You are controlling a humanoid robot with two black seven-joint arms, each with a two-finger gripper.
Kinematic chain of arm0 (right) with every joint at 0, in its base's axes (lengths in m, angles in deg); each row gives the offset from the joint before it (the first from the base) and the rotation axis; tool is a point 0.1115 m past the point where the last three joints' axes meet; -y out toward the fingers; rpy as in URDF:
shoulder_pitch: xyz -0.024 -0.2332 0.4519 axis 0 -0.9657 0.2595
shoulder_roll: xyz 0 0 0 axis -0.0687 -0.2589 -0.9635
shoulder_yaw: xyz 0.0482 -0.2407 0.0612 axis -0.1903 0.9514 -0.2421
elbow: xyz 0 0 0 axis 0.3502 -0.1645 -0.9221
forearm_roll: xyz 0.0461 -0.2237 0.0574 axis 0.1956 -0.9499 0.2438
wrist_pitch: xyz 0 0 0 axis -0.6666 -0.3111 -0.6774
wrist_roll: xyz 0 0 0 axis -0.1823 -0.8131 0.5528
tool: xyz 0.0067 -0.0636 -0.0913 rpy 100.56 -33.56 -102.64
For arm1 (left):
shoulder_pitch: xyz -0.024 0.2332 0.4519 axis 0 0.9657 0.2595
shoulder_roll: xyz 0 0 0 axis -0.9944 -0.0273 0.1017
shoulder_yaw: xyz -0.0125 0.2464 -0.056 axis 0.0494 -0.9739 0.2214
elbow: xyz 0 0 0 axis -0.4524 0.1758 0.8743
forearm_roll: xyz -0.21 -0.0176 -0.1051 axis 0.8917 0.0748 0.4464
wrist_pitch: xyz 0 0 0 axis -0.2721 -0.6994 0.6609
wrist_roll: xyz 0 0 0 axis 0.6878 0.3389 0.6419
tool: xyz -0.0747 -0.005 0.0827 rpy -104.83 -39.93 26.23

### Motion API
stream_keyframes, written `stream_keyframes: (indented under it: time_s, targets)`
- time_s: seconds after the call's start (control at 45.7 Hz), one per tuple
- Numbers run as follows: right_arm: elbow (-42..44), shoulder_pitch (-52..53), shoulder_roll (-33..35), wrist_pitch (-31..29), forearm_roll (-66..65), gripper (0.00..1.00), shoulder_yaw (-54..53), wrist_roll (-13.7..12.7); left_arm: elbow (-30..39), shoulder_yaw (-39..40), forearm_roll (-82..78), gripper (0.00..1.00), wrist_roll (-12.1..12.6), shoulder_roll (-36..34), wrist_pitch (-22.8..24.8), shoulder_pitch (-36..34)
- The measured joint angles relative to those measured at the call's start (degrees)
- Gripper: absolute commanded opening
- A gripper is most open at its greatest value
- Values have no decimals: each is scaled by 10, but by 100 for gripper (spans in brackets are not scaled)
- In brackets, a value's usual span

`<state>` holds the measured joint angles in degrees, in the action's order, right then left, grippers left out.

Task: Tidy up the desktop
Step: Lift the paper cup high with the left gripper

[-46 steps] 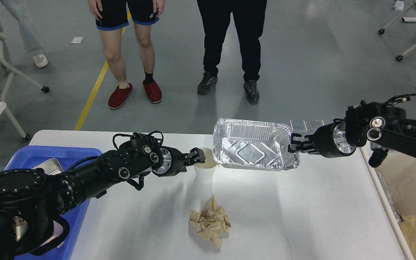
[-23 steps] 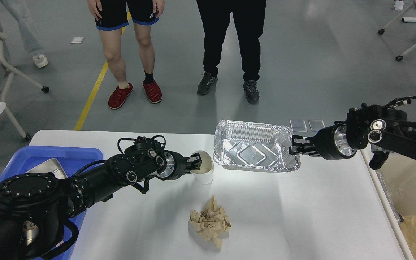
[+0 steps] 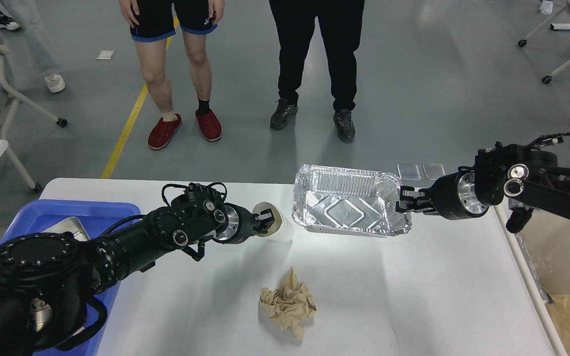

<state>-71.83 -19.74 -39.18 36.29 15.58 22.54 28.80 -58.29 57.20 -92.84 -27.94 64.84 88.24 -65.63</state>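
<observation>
Desktop surface [image 3: 413,296]: white, rounded corners, fills the lower part of the head view, with grey floor beyond its far edge.

Left hand [image 3: 266,222]: clenched on the rim of a white paper cup [image 3: 280,230]. Cup is tilted, mouth turned toward the left arm, at the middle of the surface toward its far edge. One finger sits inside the mouth, the other outside the wall.

Right hand [image 3: 403,205]: grasping the right rim of a foil tray [image 3: 349,207]. Tray mouth faces up and slightly toward the camera; it is held near the far edge of the surface. Its base does not touch the surface. Cup and tray are just beside each other, cup to the left.

Crumpled brown paper [image 3: 287,304]: lies loose on the surface, nearer the robot than the cup, apart from both hands.

Blue tray [image 3: 87,210]: at the left edge of the surface, partly hidden by the left arm; a metal pan [image 3: 65,227] lies in it.

Cream bin [image 3: 562,277]: beside the right edge of the surface, brown paper inside.

Two people stand on the floor beyond the far edge; legs only in view.
</observation>
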Motion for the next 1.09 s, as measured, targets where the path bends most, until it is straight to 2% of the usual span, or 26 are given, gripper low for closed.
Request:
stream_keyframes:
  time_s: [0.219, 0.394, 0.635, 0.701, 1.095]
  targets:
    - [0, 0, 4, 0, 0, 0, 0, 0, 32, 3, 4, 0, 69, -44, 33, -40]
    - [-1, 0, 9, 0, 0, 0, 0, 0, 139, 0, 12, 0, 100, -144, 41, -81]
    - [-1, 0, 5, 0, 0, 0, 0, 0, 359, -6, 28, 1, 109, -318, 55, -157]
    - [-1, -1, 4, 0, 0, 0, 0, 0, 393, -17, 42, 1, 112, -348, 61, -181]
    - [-1, -1, 5, 0, 0, 0, 0, 0, 466, -129, 162, 2, 115, -443, 128, -390]
